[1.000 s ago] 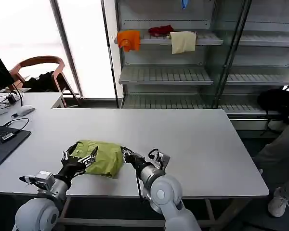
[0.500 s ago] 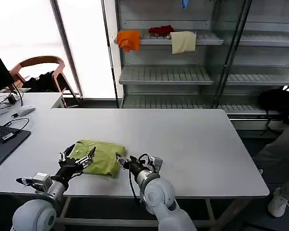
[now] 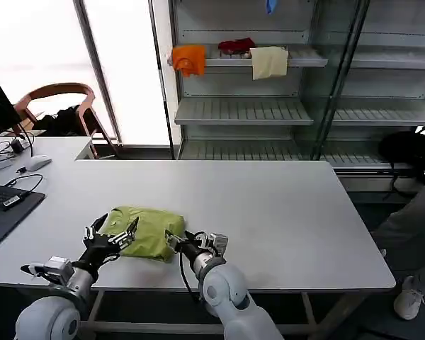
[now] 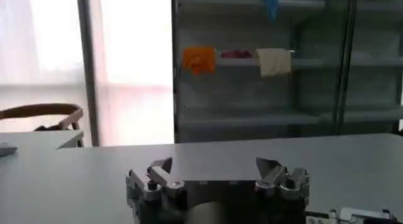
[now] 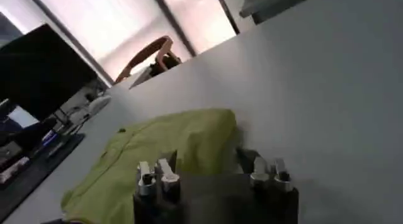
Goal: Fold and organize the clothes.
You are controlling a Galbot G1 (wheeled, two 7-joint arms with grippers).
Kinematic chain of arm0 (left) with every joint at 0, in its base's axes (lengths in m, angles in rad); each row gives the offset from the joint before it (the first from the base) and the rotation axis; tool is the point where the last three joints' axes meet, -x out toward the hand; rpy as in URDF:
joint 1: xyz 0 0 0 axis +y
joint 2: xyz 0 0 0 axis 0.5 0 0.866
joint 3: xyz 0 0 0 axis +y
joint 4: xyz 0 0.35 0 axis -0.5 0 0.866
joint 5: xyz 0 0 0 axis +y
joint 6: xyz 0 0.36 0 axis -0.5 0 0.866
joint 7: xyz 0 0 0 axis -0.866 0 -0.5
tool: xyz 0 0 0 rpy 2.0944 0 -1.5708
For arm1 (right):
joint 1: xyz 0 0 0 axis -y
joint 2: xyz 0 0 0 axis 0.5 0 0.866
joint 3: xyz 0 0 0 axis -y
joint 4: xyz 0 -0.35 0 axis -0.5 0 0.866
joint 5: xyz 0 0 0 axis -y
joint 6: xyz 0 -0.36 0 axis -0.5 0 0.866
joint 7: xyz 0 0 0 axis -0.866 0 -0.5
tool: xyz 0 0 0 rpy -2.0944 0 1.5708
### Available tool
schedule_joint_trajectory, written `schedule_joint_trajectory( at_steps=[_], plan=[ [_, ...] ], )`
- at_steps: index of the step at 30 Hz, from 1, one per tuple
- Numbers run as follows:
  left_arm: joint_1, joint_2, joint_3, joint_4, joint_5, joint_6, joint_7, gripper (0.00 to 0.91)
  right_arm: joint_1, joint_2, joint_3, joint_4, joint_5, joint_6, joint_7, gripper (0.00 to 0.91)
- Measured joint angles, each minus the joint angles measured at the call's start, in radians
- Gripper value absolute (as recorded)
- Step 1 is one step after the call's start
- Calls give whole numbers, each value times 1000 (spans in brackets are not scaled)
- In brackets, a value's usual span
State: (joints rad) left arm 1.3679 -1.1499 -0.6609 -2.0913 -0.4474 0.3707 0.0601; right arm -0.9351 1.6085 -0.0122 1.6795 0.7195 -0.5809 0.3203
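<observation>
The clothes are one lime-green T-shirt (image 3: 147, 230), lying as a folded bundle near the front left of the white table (image 3: 269, 205). My left gripper (image 3: 111, 233) hovers well above the table, short of the bundle, open, with nothing between its fingers (image 4: 158, 173). My right gripper (image 3: 174, 240) stands open at the bundle's front right corner. In the right wrist view the T-shirt (image 5: 170, 146) lies just ahead of the open right gripper (image 5: 208, 170), with no fabric held. The left wrist view looks past the open left gripper (image 4: 215, 173) over bare tabletop.
A laptop (image 3: 1, 207), cables and a mouse (image 3: 37, 163) lie on the desk at the left, with a chair (image 3: 60, 106) behind. The metal shelves behind the table hold an orange cloth (image 3: 189, 58), a red cloth (image 3: 237, 44) and a cream cloth (image 3: 269, 61). A person's leg (image 3: 411, 234) shows at the right edge.
Both grippers have shifted a little to the left. The right gripper came down at the shirt's front corner. The bundle has settled a little flatter.
</observation>
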Motion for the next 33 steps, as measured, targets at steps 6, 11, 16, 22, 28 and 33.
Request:
schedule_joint_trajectory(
  at_steps=[6, 11, 16, 22, 28, 33],
  plan=[
    [8, -10, 6, -8, 2, 0, 0, 907, -10, 1, -13, -1, -13, -2, -36, 0],
    [18, -16, 6, -18, 3, -1, 0, 907, -15, 1, -15, -1, -17, -3, -62, 0],
    [30, -16, -1, -28, 3, -4, -2, 907, -11, 1, -10, -1, -19, -5, -85, 0],
    [47, -21, -7, -37, 6, -8, -4, 907, -3, 1, 8, 12, -18, -3, -95, 0],
    [49, -25, -2, -41, 9, -9, -5, 907, 1, 1, 37, 57, 8, -3, -84, 0],
    [43, -33, 9, -41, 16, -6, -6, 907, -12, 1, 74, 111, 47, -4, -76, 0]
  ],
)
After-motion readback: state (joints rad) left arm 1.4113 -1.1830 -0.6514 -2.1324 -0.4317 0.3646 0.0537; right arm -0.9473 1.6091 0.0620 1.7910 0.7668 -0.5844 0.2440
